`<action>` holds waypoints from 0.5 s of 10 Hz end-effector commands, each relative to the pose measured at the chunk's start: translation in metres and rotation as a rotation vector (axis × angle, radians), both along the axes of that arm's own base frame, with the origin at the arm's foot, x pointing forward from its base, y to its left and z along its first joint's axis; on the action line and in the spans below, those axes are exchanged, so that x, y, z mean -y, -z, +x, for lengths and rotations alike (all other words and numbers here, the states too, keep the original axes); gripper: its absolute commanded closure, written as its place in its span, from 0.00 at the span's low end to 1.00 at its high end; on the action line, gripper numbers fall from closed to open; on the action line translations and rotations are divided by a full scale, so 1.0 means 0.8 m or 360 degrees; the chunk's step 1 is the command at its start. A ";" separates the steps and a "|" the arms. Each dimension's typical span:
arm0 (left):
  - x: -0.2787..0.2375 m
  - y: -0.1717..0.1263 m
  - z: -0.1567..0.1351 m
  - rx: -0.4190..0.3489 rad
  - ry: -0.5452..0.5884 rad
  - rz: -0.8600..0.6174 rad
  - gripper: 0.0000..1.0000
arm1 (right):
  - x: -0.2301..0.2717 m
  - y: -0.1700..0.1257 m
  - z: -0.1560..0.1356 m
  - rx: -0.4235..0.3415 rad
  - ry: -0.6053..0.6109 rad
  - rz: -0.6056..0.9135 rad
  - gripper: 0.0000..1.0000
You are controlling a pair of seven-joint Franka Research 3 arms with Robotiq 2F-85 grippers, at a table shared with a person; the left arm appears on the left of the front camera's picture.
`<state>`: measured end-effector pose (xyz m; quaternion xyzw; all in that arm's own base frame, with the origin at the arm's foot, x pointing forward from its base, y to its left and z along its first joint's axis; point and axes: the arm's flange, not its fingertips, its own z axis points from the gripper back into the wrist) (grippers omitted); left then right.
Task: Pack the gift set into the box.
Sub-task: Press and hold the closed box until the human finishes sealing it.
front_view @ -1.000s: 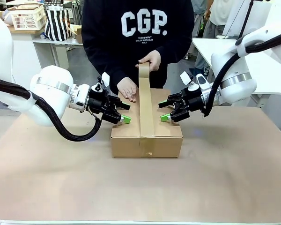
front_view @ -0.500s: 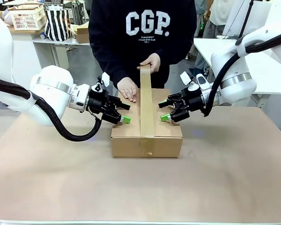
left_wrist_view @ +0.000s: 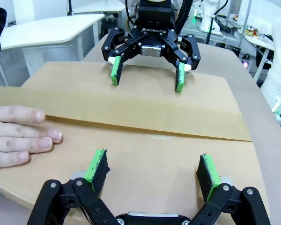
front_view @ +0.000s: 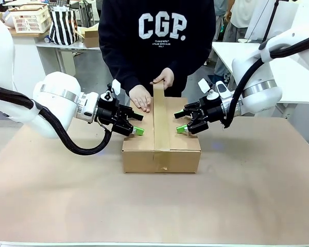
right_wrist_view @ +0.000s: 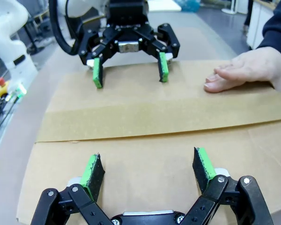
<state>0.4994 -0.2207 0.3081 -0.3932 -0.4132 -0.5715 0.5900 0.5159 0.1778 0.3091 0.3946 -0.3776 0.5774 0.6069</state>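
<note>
The box (front_view: 144,150) is a closed brown carton in the middle of the table, with a strip of brown tape (front_view: 160,128) running over its top seam and down the front. A person's hand (front_view: 140,98) lies flat on the lid while the other hand (front_view: 164,78) holds the tape's far end up. My left gripper (front_view: 138,130) is open over the left edge of the lid, fingers spread (left_wrist_view: 152,171). My right gripper (front_view: 181,128) is open over the right edge (right_wrist_view: 147,171). Each wrist view shows the opposite gripper across the lid. The gift set is hidden.
The table (front_view: 247,195) is covered in brown paper. The person stands close at the far edge. Behind are a white basket (front_view: 30,18), a striped bag (front_view: 63,25) and a small carton (front_view: 90,36) on another table.
The person has lowered the raised end of the tape toward the lid's far edge. Both grippers have stayed where they were.
</note>
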 end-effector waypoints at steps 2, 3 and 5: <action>-0.001 0.005 -0.003 0.0015 0.0010 0.0004 0.00 | 0.000 0.004 -0.001 -0.0001 0.0004 -0.0015 0.00; -0.001 0.005 -0.003 0.0015 0.0010 0.0004 0.00 | 0.000 0.004 -0.001 -0.0001 0.0004 -0.0015 0.00; -0.001 0.005 -0.003 0.0015 0.0010 0.0004 0.00 | 0.000 0.004 -0.001 -0.0001 0.0004 -0.0015 0.00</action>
